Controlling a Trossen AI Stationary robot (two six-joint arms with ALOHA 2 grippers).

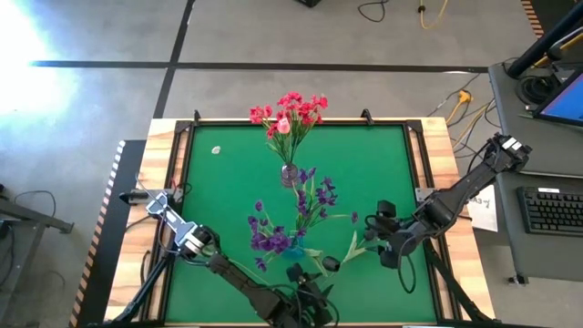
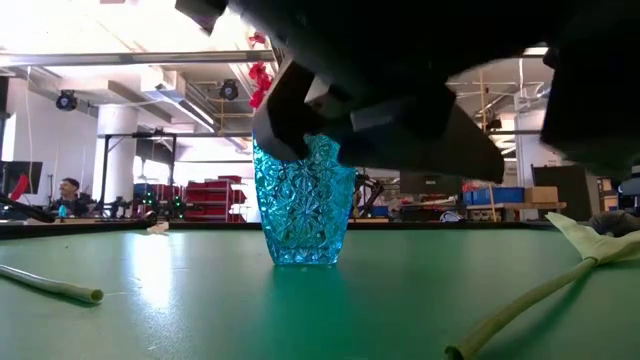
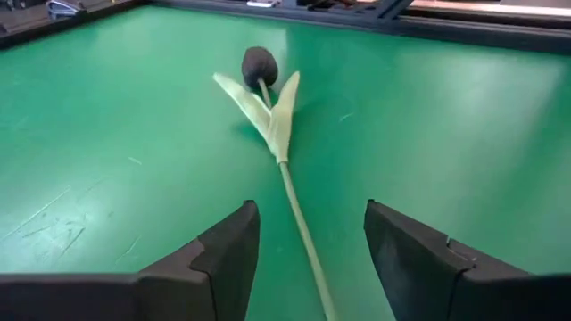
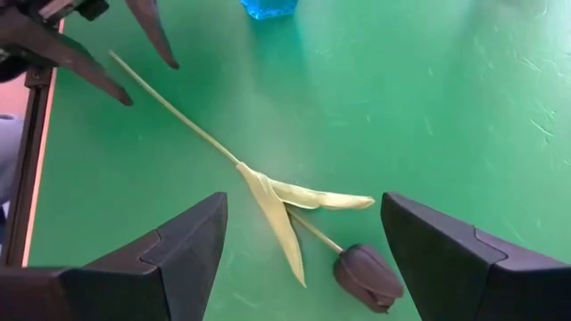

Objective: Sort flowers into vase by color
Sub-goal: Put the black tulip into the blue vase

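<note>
Both grippers, left [image 3: 308, 254] and right [image 4: 303, 259], hover spread and empty over one dark-budded tulip [image 4: 368, 276]. Its thin stem [image 3: 302, 227] could roll from closing fingers, or the arms could collide.

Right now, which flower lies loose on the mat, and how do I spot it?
On the green mat, near its front edge beside the blue vase, a single dark tulip lies flat between both open hands. It is in no vase.

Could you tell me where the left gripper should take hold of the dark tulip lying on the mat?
On the bare stem below the leaves, coming straight down. The tulip lies flat and the open left gripper already straddles that thin stem; the bud and leaves are wider and softer.
</note>
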